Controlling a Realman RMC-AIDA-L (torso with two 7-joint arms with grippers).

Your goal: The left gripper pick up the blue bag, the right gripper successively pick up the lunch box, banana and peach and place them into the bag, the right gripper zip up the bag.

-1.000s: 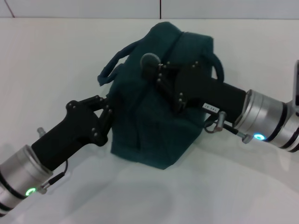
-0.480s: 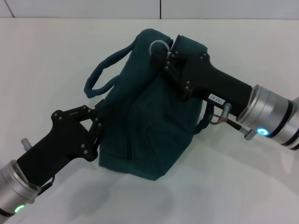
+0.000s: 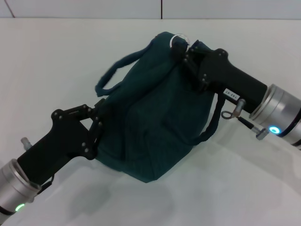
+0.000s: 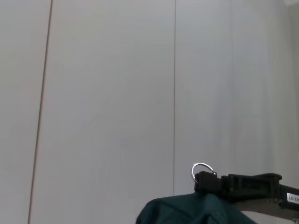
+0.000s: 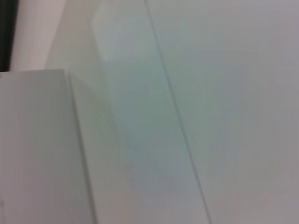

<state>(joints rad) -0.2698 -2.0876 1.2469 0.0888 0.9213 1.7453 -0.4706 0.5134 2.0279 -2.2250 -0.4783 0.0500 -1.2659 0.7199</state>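
The blue bag (image 3: pixel 150 117) lies slumped on the white table, its top closed over. My left gripper (image 3: pixel 99 123) comes in from the lower left and is shut on the fabric of the bag's near left side. At the bag's far top end my right gripper (image 3: pixel 185 49) is shut on the zip pull, whose silver ring (image 3: pixel 179 39) sticks out past the fingertips. The left wrist view shows the bag's top (image 4: pixel 187 211), the ring (image 4: pixel 201 171) and the right gripper (image 4: pixel 202 180). The lunch box, banana and peach are out of view.
One loop handle (image 3: pixel 113 75) arches off the bag's left side and the other (image 3: pixel 214 123) hangs under the right arm. White table (image 3: pixel 56 56) surrounds the bag. The right wrist view shows only pale white surfaces.
My right gripper has travelled along the bag's top to its far right end, taking the zip ring with it. The bag has stretched that way. The left gripper moved down-left early, then held.
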